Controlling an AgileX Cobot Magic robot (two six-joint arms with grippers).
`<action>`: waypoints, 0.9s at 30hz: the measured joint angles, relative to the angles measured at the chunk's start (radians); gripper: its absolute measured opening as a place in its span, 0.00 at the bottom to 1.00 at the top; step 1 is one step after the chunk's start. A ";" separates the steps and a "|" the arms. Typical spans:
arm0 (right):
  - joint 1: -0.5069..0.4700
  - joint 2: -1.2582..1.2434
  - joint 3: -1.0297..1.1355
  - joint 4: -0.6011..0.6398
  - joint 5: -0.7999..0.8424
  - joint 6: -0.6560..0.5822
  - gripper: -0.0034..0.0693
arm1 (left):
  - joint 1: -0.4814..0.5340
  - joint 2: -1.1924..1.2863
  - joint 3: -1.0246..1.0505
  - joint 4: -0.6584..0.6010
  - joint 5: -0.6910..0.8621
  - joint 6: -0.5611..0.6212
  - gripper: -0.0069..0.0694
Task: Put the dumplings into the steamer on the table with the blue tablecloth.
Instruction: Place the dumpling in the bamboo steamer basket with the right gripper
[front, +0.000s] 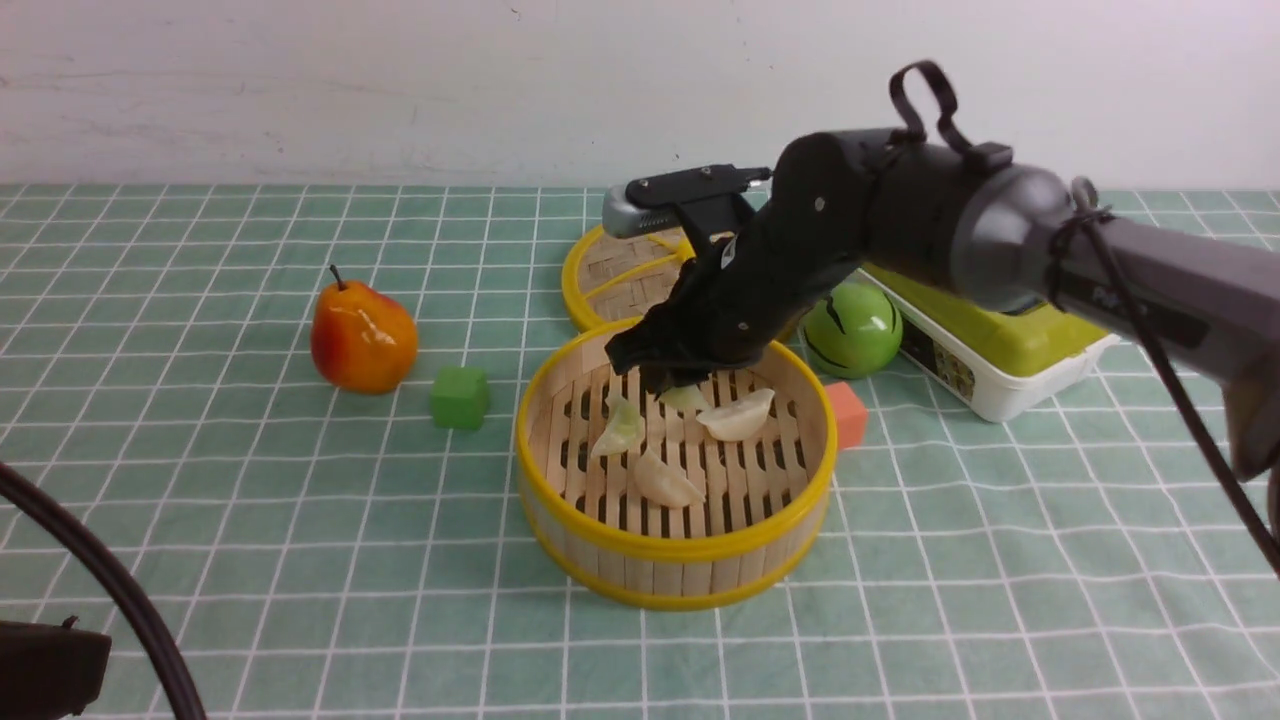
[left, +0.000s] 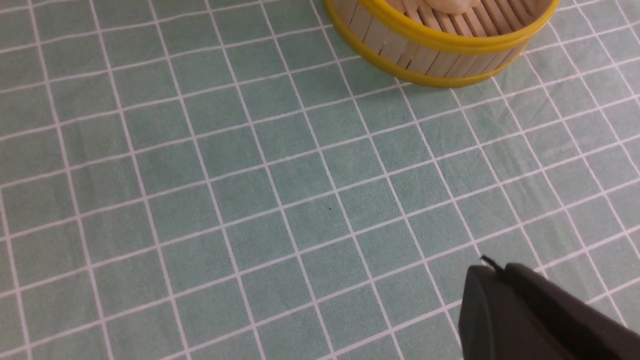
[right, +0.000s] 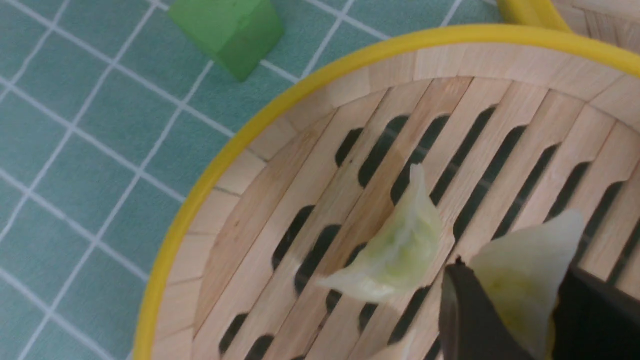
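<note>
1. Steamer, front view: my right gripper hangs inside it at 12 o'clock on the floor, fingers narrowed on the fourth dumpling. I judge I hold it low so it lands softly. Three dumplings lie on the slats at 10, 2 and 6 o'clock, which leaves that far spot free. My arm hides the far rim and part of the lid beyond at 12 o'clock.
2. Left wrist view: my left gripper is pressed together on nothing and parked over bare cloth, well away from the steamer. I judge this keeps it clear of the working arm. Only a slice of the steamer shows, and the frame edge cuts off the rest.
3. Right wrist view: my dark fingers pinch the pale-green dumpling, and another lies just beside it. My fingers cover its lower part, so I cannot tell whether it touches the slats. A green cube sits outside the rim.
</note>
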 joint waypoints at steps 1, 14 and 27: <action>-0.001 0.015 0.000 0.000 -0.028 0.012 0.31 | 0.000 0.000 0.000 0.000 0.005 0.000 0.11; -0.005 0.055 -0.006 -0.011 -0.061 0.062 0.63 | 0.000 0.000 0.000 0.000 0.018 0.000 0.12; -0.008 -0.430 0.030 -0.020 0.219 -0.065 0.11 | 0.000 0.000 0.000 0.000 0.021 0.000 0.13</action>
